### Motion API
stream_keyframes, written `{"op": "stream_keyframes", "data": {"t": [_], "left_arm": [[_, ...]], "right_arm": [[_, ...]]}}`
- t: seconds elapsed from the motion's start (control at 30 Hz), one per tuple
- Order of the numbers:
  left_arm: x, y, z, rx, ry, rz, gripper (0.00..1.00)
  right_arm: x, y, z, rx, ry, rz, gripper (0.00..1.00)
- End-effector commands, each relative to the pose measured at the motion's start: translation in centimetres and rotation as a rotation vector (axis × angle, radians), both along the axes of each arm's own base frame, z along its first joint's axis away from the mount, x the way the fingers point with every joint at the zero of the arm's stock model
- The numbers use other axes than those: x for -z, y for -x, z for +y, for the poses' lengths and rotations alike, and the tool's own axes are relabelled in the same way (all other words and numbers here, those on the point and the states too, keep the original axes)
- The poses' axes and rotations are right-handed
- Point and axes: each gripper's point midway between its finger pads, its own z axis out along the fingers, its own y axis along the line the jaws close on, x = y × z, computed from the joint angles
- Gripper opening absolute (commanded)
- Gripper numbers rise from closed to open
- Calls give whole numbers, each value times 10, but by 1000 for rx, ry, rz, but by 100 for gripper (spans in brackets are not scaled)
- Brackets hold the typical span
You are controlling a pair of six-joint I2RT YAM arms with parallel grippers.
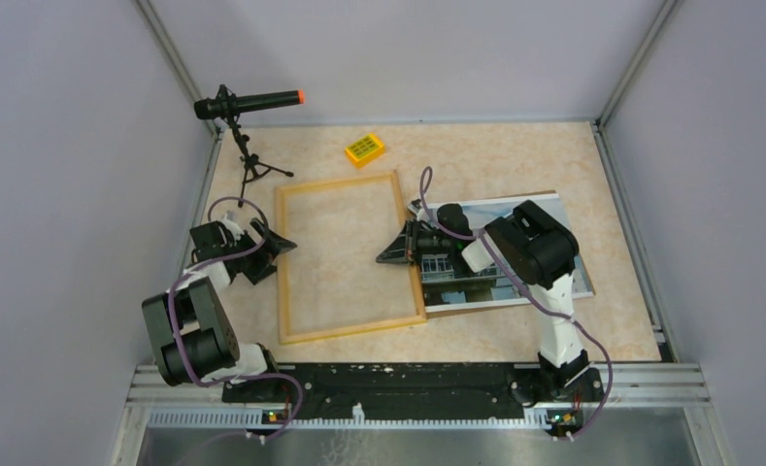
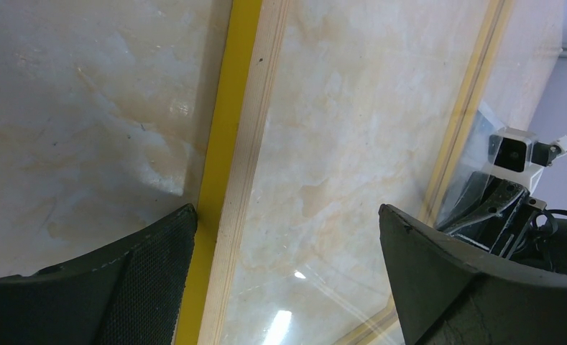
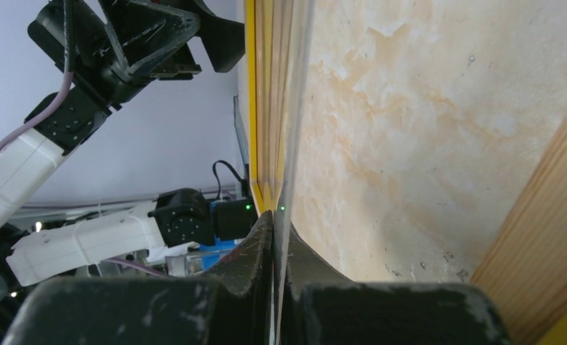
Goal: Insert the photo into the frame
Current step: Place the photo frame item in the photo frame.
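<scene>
The light wood frame [image 1: 283,262] lies flat at centre-left. Its left rail [image 2: 241,144] and right rail [image 3: 539,237] show in the wrist views. A glossy clear pane [image 2: 338,165] fills its opening. The photo [image 1: 495,207] of a white building lies face up to the right of the frame, mostly under my right arm. My right gripper [image 1: 386,250] is at the frame's right rail. Its jaws [image 3: 274,215] are shut on a thin pale sheet seen edge-on, apparently the pane's right edge. My left gripper [image 1: 262,248] is open and straddles the left rail [image 2: 287,273].
A small yellow block [image 1: 364,149] lies behind the frame. A black telescope on a tripod [image 1: 248,102] stands at the back left. Grey walls close in the table on three sides.
</scene>
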Motion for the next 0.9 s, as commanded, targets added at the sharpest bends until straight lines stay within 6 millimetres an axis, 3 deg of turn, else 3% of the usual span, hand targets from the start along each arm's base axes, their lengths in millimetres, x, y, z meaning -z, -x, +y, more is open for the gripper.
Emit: {"op": "stream_keyframes", "data": {"t": [0.0, 0.23, 0.57, 0.87], "left_arm": [[-8, -3, -5, 26, 18, -32, 98], [-8, -3, -4, 25, 20, -32, 98], [-4, -2, -9, 33, 49, -26, 98], [-5, -1, -10, 34, 52, -28, 98]], "right_arm": [[-19, 4, 1, -55, -58, -43, 0], [-18, 5, 0, -62, -34, -32, 0], [-18, 1, 13, -80, -48, -66, 0], [-5, -3, 15, -73, 31, -79, 0]]}}
